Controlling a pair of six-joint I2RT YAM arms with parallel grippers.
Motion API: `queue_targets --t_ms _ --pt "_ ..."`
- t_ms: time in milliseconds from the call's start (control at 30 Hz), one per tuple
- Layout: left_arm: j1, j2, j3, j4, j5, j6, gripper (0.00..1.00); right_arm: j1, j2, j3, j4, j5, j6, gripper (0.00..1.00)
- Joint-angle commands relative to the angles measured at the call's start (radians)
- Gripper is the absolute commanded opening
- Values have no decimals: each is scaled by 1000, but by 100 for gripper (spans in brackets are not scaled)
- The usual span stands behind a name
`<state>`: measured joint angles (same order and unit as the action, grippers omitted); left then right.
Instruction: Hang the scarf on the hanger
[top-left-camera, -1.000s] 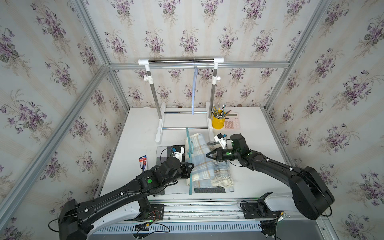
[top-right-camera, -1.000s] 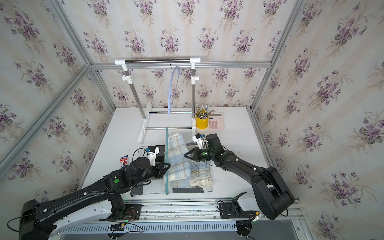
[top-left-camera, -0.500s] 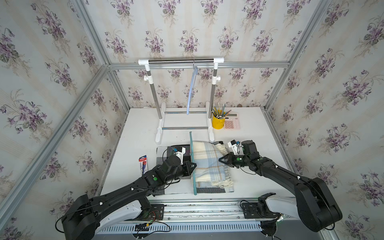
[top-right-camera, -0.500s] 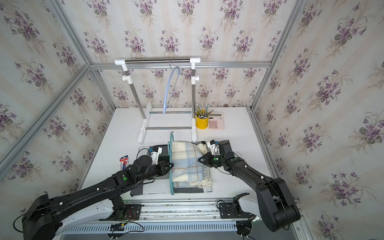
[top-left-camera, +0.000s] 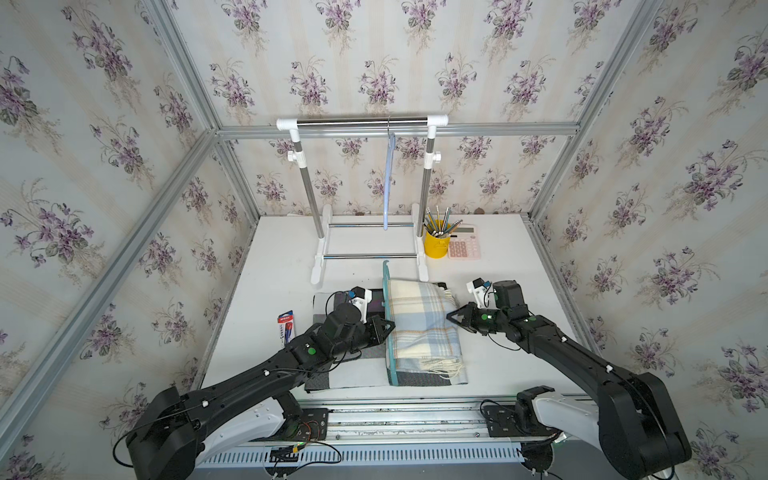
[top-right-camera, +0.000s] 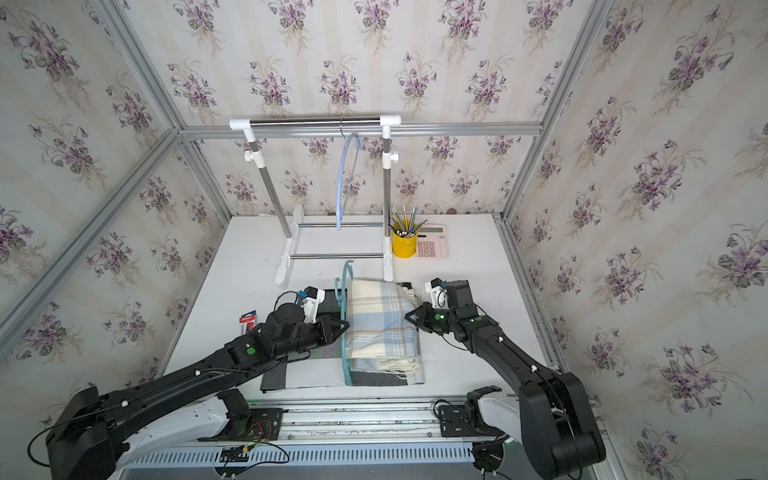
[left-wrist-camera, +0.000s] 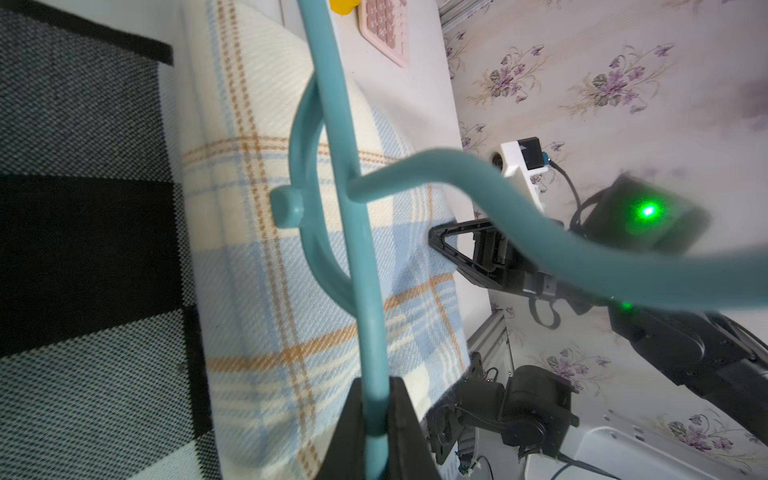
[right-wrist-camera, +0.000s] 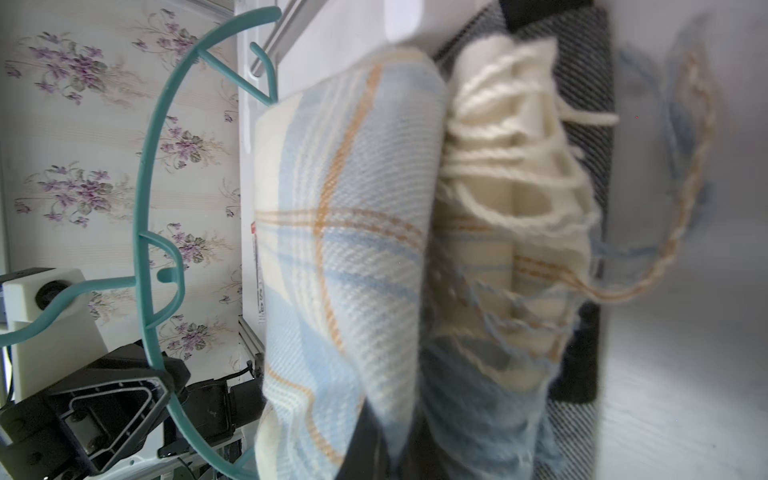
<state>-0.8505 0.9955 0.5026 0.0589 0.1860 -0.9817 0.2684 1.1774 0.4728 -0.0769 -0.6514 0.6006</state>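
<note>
My left gripper (top-left-camera: 389, 326) clamps the teal hanger (top-left-camera: 385, 276), my right gripper (top-left-camera: 451, 317) pinches the scarf (top-left-camera: 419, 328); the yellow cup (top-left-camera: 434, 248) beside the rack (top-left-camera: 361, 122) holds pencils (top-left-camera: 439, 219).

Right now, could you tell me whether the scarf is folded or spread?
Folded: the scarf lies doubled in layers; the right wrist view shows fringe under the top layer.

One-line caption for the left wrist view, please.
Wrist view: the left gripper clamps the teal hanger between its jaws, plaid scarf behind, its far edge pinched by the right gripper.
</note>
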Motion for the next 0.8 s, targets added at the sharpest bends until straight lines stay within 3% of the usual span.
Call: queue_targets --t_ms 0,233,467,600,767 --pt "22 -12 -2 46 -11 10 0 -3 58 -27 49 52 -19 0" --pt "25 -56 189 -131 29 79 0 11 68 -23 183 -90 84 0" --pt "25 -63 583 -497 27 160 0 54 -53 74 251 -164 273 0" --pt "24 -42 786 -674 -27 211 0 93 -57 98 390 -153 414 0" --pt "27 -35 879 -758 -71 221 0 192 18 130 491 -113 485 0"
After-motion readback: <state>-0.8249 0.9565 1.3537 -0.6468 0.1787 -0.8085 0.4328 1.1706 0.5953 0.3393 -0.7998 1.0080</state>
